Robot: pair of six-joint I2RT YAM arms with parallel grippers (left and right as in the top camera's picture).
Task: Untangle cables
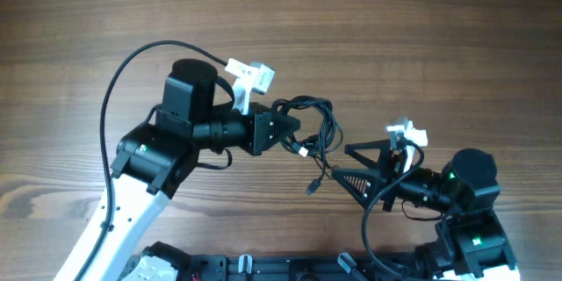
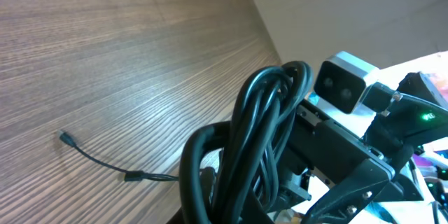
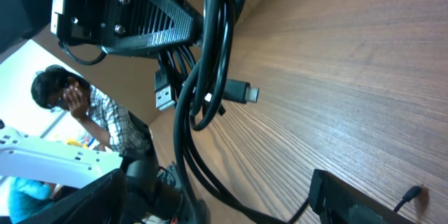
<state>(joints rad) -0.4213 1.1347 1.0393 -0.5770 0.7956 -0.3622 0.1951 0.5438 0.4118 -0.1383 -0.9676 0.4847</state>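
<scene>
**Cable Bundle Clamped by Left Arm, Right Pincer Spread**

Nearest the front edge of the table (image 1: 421,44), the right gripper (image 1: 342,163) is raised well above the wood and points toward the centre. Its two fingers stand wide apart and we see nothing gripped between them.

Just beyond its fingertips, one loose strand (image 1: 321,176) of the cables (image 1: 318,127) trails down from the bundle. It ends in a small plug (image 1: 313,189) close to the tabletop. From overhead the strand passes very near the right gripper's lower finger; we cannot tell whether the two touch.

Next comes the bundle itself, near the middle of the table between the two arms. It consists of several black loops gathered together. In the right wrist view, the loops (image 3: 210,56) hang raised above the wood, with a silvery plug tip (image 3: 243,93) and a flat black-and-silver plug (image 3: 164,92) dangling from them. In the left wrist view, the loops (image 2: 259,133) rise directly in front of the lens, and a thin strand (image 2: 98,159) lies on the table to their left.

Beyond the bundle, the left gripper (image 1: 294,127) reaches in from the left. Its fingers are pressed together on the cables.

Farthest away in the right wrist view, a person (image 3: 77,105) in a checked shirt sits past the table.
</scene>
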